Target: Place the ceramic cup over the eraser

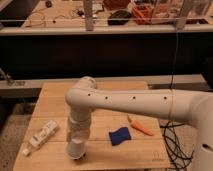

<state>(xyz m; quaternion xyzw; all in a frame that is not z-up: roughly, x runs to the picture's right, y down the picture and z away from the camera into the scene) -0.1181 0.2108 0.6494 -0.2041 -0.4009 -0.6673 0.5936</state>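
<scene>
The robot's white arm (125, 100) reaches from the right edge of the view across the wooden desk (100, 92) and bends straight down near the desk's front left, so that the end effector (75, 153) sits at the bottom of the vertical wrist, well clear of the desk surface. It is partly open, but whether it is clamped on something cannot be told, since the wrist hides it from this view. No ceramic cup can be made out anywhere; it may be hidden beneath the wrist, but that is only a guess. The blue object (119, 136) lying to the right of the wrist is probably the eraser, with an orange carrot-like item (140, 128) just beyond it and a white tube-shaped object (41, 137) on the left side of the desk. To do this step well, the robot should confirm a firm hold on the cup before lifting, raise it clear of the desk, carry it rightwards to centre over the blue object, and lower it vertically without nudging the orange item.
</scene>
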